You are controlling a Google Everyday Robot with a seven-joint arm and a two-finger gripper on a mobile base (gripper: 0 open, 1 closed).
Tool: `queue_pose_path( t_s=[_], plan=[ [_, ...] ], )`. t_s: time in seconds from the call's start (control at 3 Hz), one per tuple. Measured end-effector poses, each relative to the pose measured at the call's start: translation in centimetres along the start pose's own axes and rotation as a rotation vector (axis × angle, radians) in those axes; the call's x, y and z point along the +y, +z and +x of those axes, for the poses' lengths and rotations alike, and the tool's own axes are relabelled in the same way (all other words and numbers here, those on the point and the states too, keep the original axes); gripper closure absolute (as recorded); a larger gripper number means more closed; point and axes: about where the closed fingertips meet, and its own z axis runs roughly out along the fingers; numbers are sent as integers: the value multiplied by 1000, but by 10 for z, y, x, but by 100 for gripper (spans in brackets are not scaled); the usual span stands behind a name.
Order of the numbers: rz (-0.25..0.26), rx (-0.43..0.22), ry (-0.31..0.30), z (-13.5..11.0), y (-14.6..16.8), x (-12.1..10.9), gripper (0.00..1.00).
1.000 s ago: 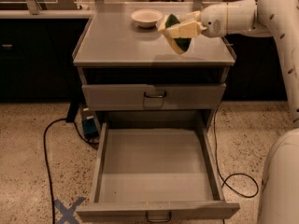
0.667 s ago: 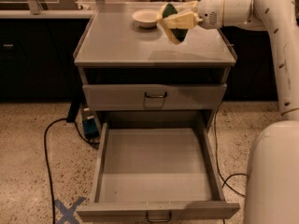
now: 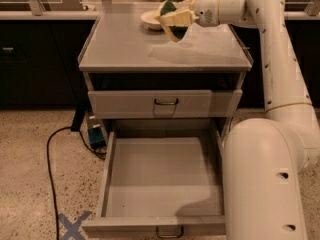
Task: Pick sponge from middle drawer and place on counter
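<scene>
My gripper (image 3: 176,19) is over the back right part of the counter (image 3: 125,46), just right of the cream bowl. It is shut on the sponge (image 3: 175,32), whose dark green face shows above and below the fingers. The sponge hangs a little above the counter surface. The middle drawer (image 3: 106,176) is pulled fully open at the bottom of the cabinet; its flat grey floor holds nothing, and its dark wire handle (image 3: 169,232) shows at the lower edge.
A cream round bowl (image 3: 149,18) sits at the back of the counter. A closed drawer with a taller front (image 3: 125,104) is above the open one. My arm's white body (image 3: 260,184) stands right of the open drawer. A black cable (image 3: 49,156) and blue tape cross (image 3: 72,225) lie on the floor at left.
My gripper has carried the sponge to the left and further back over the counter, closer to the bowl. The drawers have not moved.
</scene>
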Motion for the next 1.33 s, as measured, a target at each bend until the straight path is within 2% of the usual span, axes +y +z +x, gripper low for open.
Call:
queue_pose_path(
  t_s=[0.33, 1.0, 1.33],
  plan=[
    [34, 74, 60, 24, 19, -14, 100],
    [20, 240, 142, 68, 38, -11, 100],
    [11, 272, 177, 81, 42, -9, 100]
  ],
)
